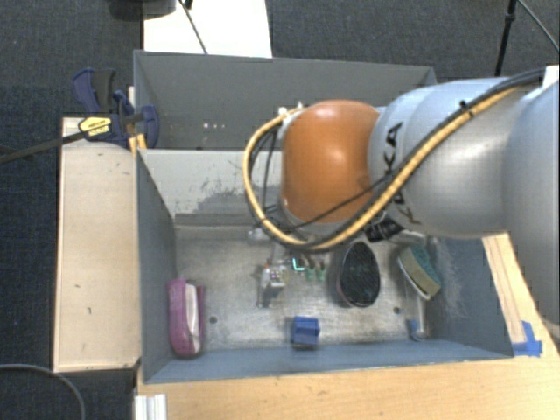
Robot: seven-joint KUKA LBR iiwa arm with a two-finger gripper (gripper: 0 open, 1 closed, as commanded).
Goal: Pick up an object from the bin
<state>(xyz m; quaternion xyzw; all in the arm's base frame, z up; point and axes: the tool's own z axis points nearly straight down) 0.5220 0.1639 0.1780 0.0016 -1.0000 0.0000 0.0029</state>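
The grey metal bin (157,234) holds a few loose objects lying flat and well apart on its floor, which leaves room for approach from above. The gripper (271,287) hangs wrist-down over the floor near the bin's centre. Its degree of opening cannot be determined, nor whether it holds anything.

The small blue block (304,331) lies near the gripper at 5 o'clock and is judged the likeliest pick. The black oval brush-like object (359,274) lies near at 3 o'clock. Beyond it is the teal and beige sponge-like pad (420,269). The pink elongated soft object (185,318) rests at 8 o'clock, against the left wall.
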